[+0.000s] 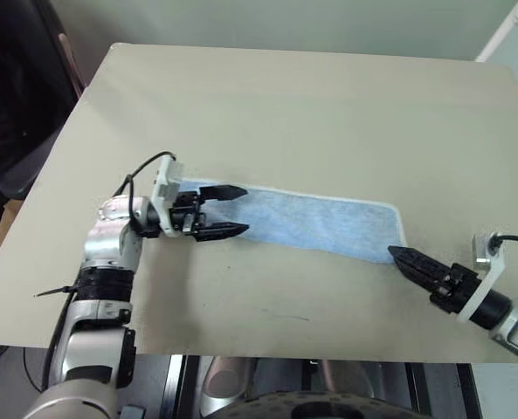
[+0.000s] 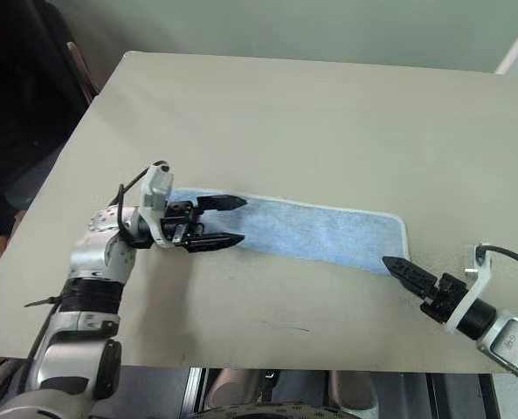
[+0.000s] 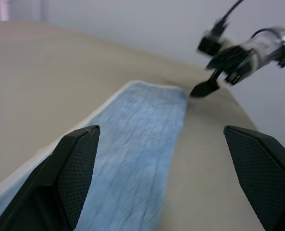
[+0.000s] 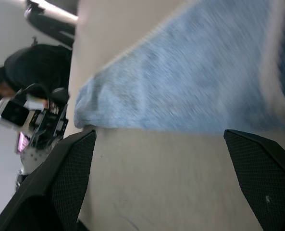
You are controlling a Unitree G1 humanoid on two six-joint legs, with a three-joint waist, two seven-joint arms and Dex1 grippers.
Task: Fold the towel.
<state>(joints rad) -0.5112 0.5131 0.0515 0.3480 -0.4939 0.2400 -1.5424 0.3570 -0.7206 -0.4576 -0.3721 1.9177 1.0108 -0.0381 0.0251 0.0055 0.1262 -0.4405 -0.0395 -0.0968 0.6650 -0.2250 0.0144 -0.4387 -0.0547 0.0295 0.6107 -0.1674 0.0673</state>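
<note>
The towel (image 1: 307, 220) lies flat on the table (image 1: 328, 113) as a long narrow strip, in the middle of the frame a little below centre. Its long axis runs from centre-left to right, dipping slightly toward the lower right. The white edging shows along its upper edge and round the right-hand end.

The left gripper (image 1: 228, 211) sits at centre-left, pointing along the strip toward the right — its two black fingers stand wide apart, one over the towel's upper edge and the other at its lower edge, with the towel beneath them. It holds nothing; the fingertips are clear of the cloth.

The right gripper (image 1: 405, 257) comes in from the lower right and points up and to the left, its tip just at the lower right corner of the towel. From the head views its fingers overlap, but its wrist view shows them spread wide with the towel's edge ahead and nothing between them — empty as well.

So each gripper faces one short end, and the two look at each other along the strip's length. The left one is the nearer, already above the towel; the right is only at a corner. By my judgement the towel has been folded lengthwise already, and the next fold would carry one short end over to the other, along that same axis.
</note>
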